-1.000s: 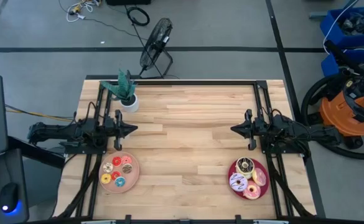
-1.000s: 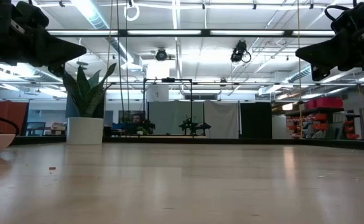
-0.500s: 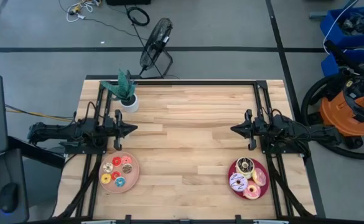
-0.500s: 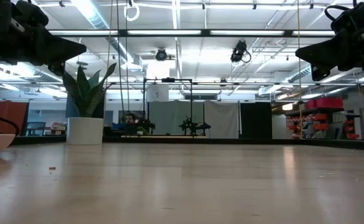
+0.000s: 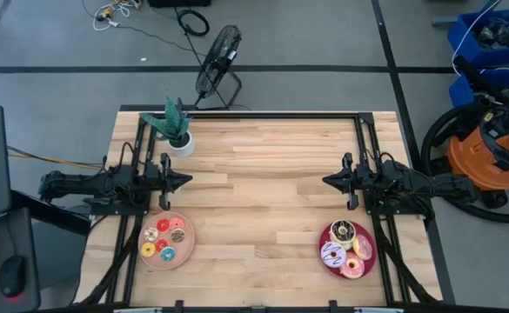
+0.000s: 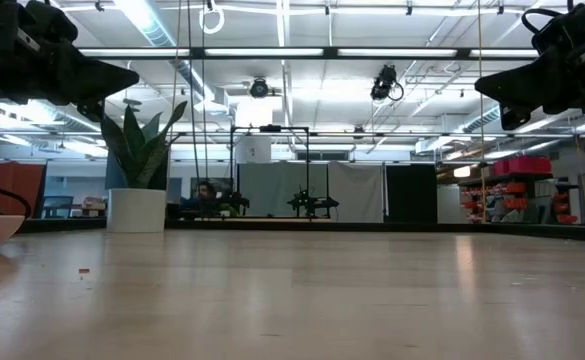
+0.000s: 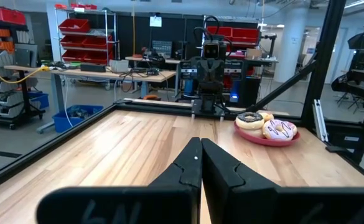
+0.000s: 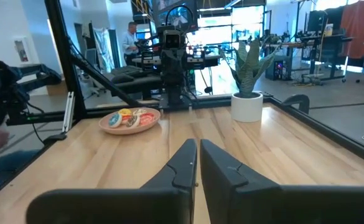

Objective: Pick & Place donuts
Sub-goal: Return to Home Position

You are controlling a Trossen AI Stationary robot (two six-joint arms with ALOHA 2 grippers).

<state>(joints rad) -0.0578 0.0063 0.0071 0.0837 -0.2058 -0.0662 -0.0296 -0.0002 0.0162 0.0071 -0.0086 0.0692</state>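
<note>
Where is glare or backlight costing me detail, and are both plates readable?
Low view: ceiling strip lights backlight the left gripper and right gripper into silhouettes, and the table carries sheen; high view: even light, donuts on the light pink plate and dark pink plate readable; left wrist view: the dark pink plate evenly lit.

Light wooden table (image 5: 263,200) inside black frame. White-potted green plant (image 5: 176,130) upright at far left corner. Light pink plate (image 5: 190,233) near left front edge; dark pink plate (image 5: 325,236) near right front, well apart. On floor beyond table: black fan (image 5: 217,61), loose cables (image 5: 115,10). Orange vacuum (image 5: 485,152) and blue bins (image 5: 489,39) off right side. Red-lit mouse (image 5: 12,276) on desk at left. Person (image 8: 130,38) standing far back in room.
</note>
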